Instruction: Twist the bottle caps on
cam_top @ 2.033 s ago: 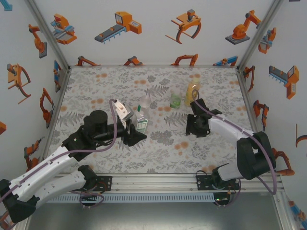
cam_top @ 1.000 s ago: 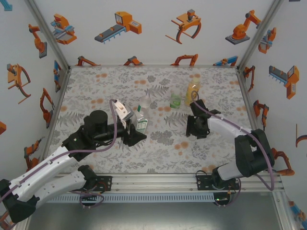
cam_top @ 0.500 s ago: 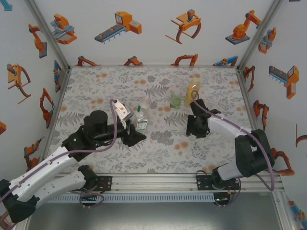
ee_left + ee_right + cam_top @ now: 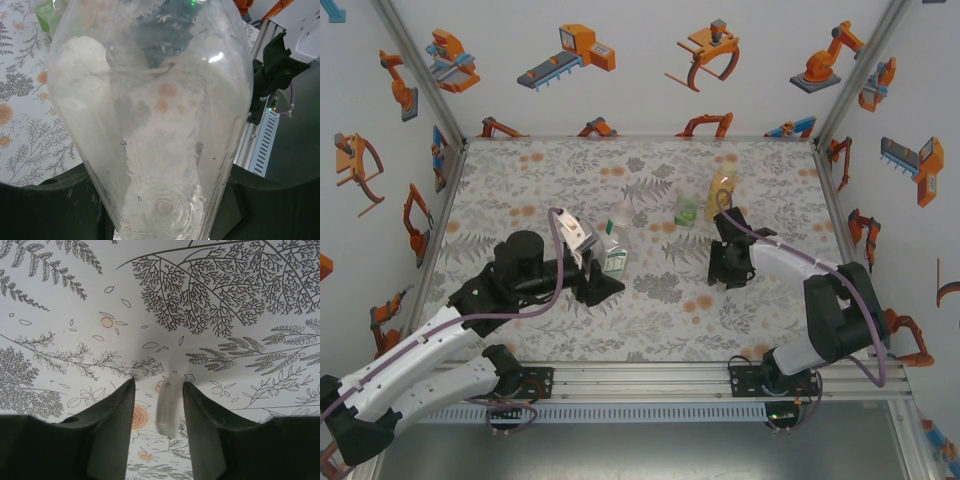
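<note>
At the flower-printed desk (image 4: 520,180) are both arms and three bottles. The left arm (image 4: 430,345) reaches in from the near left, and the left fingers (image 4: 607,270) are closed on the lower body of the clear bottle (image 4: 616,246), which they hold tilted, well above the desk. In the left wrist view this bottle (image 4: 150,125) sits between the two dark fingers. The right arm (image 4: 790,270) bends in from the near right. The right fingers (image 4: 728,268) hang low over the desk, narrowly parted. A pale streak (image 4: 167,407), too blurred to identify, lies in the gap and touches neither finger. Just beyond them stand the amber bottle (image 4: 722,188) and, beside it, the shorter green bottle (image 4: 686,208).
</note>
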You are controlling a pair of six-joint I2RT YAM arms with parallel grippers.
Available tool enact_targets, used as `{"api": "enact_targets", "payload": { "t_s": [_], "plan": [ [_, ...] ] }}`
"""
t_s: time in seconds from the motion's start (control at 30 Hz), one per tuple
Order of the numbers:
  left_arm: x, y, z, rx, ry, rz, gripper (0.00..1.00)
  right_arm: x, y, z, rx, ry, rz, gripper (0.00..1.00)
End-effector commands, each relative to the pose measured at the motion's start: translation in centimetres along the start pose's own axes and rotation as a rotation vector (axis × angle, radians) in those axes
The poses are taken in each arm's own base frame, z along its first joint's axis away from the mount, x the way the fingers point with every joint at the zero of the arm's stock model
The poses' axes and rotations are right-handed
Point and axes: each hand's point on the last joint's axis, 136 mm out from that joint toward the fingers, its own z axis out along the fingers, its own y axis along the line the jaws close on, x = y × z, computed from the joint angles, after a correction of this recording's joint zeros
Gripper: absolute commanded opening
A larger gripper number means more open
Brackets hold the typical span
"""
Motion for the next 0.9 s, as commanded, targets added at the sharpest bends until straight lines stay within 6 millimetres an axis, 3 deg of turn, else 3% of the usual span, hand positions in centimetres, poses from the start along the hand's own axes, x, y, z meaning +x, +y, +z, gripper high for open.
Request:
{"api": "enact_targets", "payload": {
  "t_s": [0.0,0.33,0.63,0.87],
  "plan": [
    [-0.6,0.0,-0.5,-0.007,-0.024,-0.004,0.02,0.6,-0.4,0.7,0.001,0.021,0.015,0.37],
    [-0.5,0.1,-0.6,-0.012,-0.023,-0.005,0.02,0.4,0.6,0.1,-0.057,0.01,0.047,0.17],
    [-0.5,0.2,-0.4,-0.009,-0.03,-0.008,0.02,0.2,6.3,-0.1,-0.392,0.012,0.222,0.14],
    [-0.4,0.2,-0.5,-0.014,-0.028,-0.002,0.02,1.4,11.1,0.5,-0.577,0.049,0.284,0.14]
  ]
}}
